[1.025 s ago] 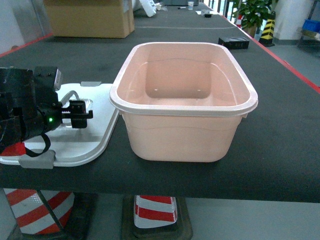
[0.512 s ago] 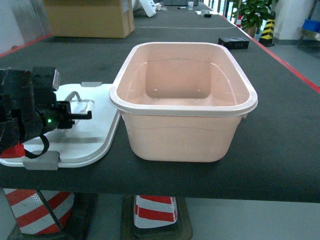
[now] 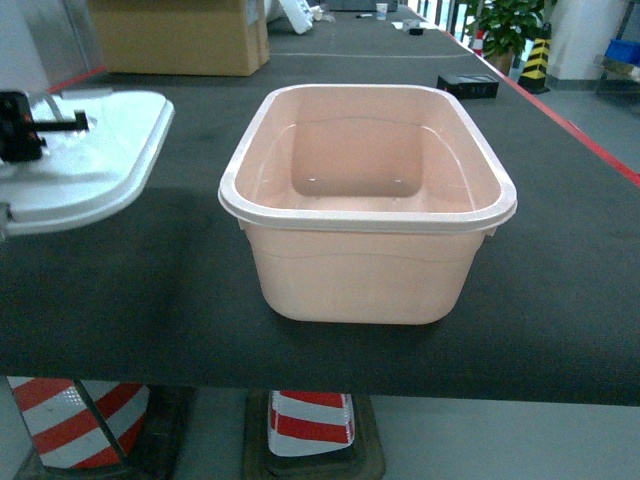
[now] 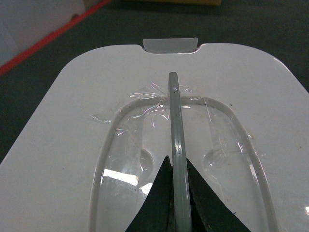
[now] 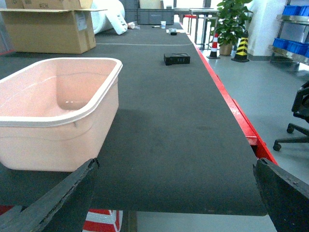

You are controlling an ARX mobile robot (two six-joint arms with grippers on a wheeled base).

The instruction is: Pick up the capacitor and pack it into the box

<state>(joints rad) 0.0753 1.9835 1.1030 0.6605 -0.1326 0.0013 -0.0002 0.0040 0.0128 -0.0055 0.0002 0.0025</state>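
Box: 1 pale pink box stood on the dark table, near the front edge. It was open on top. Nothing could be seen inside it; only its smooth pink floor and walls showed.
Box rim: it was a rolled rim, paler than the walls, going all the way round.
Lid: 1 white lid was to the left of the box, well apart from it. It was up off the table and tilted. Its shadow lay on the table under it.
Lid handle: 1 grey handle stood up from the middle of the lid, inside a sunken part with shiny clear film.
Lid latch: 1 pale latch tab stuck out from the far edge of the lid in the left wrist view.
Left gripper: the left gripper had its 2 dark fingers pressed on both sides of the grey handle, holding the lid up.
Right gripper: the right gripper had its 2 dark fingers spread wide apart, with nothing between them. It was to the right of the box, facing bare table.
Capacitor: no capacitor could be seen in any view.
Cardboard carton: 1 brown carton sat far back on the table.
Black item: 1 small flat black thing lay far back on the right.
Cones: 2 red and white striped cones stood on the floor under the table.
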